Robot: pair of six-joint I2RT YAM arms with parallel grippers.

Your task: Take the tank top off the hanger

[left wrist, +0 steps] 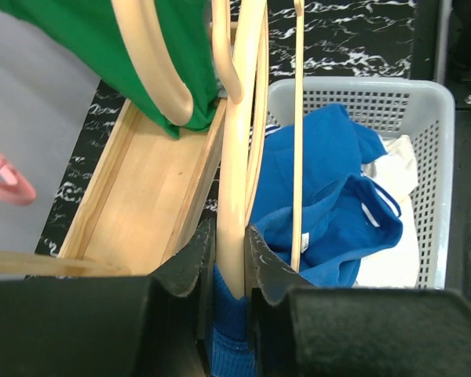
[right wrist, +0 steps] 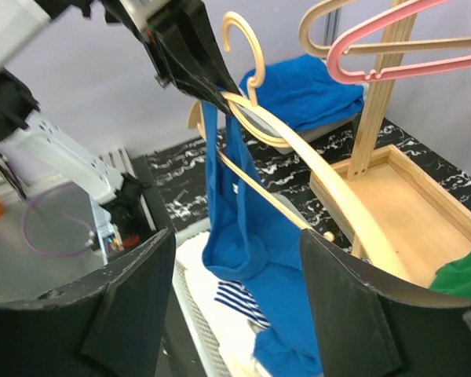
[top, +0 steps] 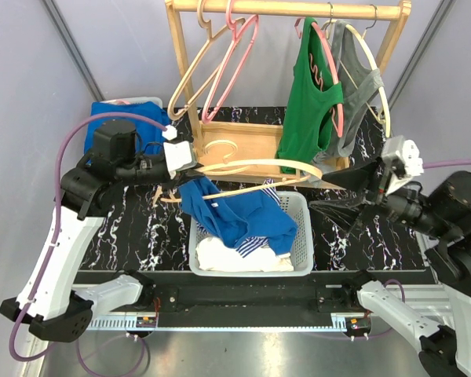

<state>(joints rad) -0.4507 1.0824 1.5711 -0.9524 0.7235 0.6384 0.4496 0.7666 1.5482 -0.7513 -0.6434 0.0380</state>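
I hold the hanger (top: pixel 259 166) out level over the basket (top: pixel 302 236) with the left gripper (left wrist: pixel 230 243), whose jaws are clamped on one wooden arm near the hook. That keeps the hanger clear of the rack (top: pixel 282 9) and puts whatever slides off above the basket and not the table (top: pixel 141 228).

The blue tank top (top: pixel 235 212) is only partly free. Most of it has slumped into the basket on top of a white cloth (top: pixel 220 255). From the right wrist I see one strap running up to the hanger right beside the left jaws. The left wrist view shows blue fabric down between those jaws as well. I cannot tell for certain whether it is merely looped over the wood or pinched along with it.

The right gripper (top: pixel 341 208) sits off the far end of the hanger with its jaws wide apart and nothing in them. It faces down the length of the hanger toward the cloth, a sensible place to reach in from.

I judge the job as mostly done. What remains is drawing that last strap off the end. If the strap is trapped under the left jaws, a pull would drag the hanger instead of freeing the top.
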